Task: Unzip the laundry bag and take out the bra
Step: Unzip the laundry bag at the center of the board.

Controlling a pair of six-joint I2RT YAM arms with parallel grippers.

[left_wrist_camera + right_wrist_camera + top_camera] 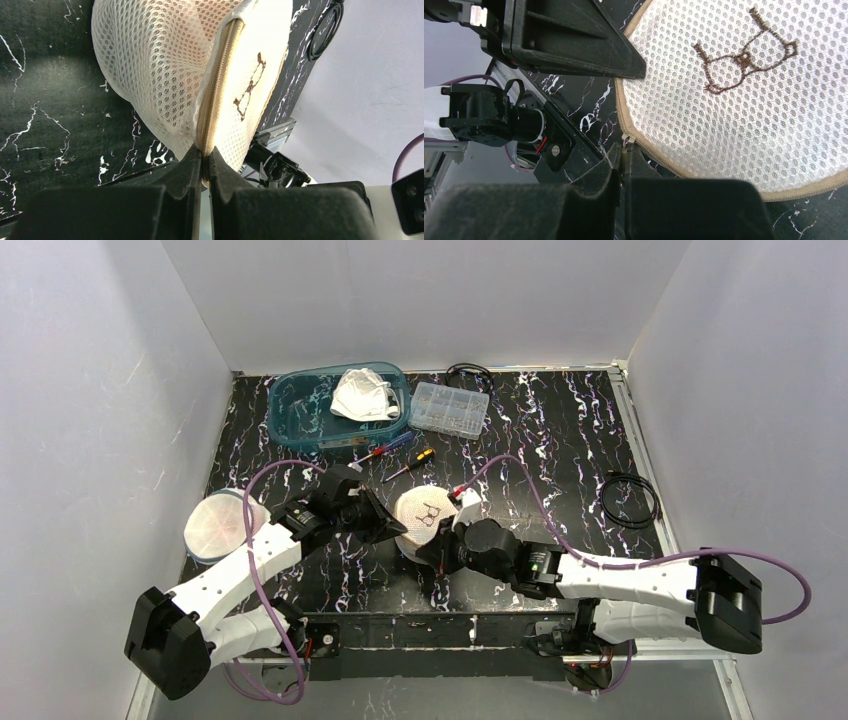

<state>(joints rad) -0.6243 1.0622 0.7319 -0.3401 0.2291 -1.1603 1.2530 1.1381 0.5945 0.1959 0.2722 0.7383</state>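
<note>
**A:** Fingers on the left gripper (204,162), how do they stand?

**B:** Pressed almost together. They are clamped on the zipper (220,75) seam at the low edge of the laundry bag (165,75), at the bottom centre of the left wrist view.

**A:** And the right gripper (622,162)?

**B:** Clenched too, with only a slit between the pads. The small zipper pull (626,140) drops into that slit at the bag's lower-left rim in the right wrist view.

**A:** Where is the bag?

**B:** Just left of centre in the overhead view, in the lower half, on the black marbled table (560,460). One gripper meets it from the left and the other from the lower right.

**A:** Which way does it lie?

**B:** It is round from above, so it has no clear long axis. The flat mesh face with the brown bra emblem (744,60) is turned up. In the left wrist view the zipper runs along the rim from bottom centre toward the upper right, and the teeth in view are closed.
</note>
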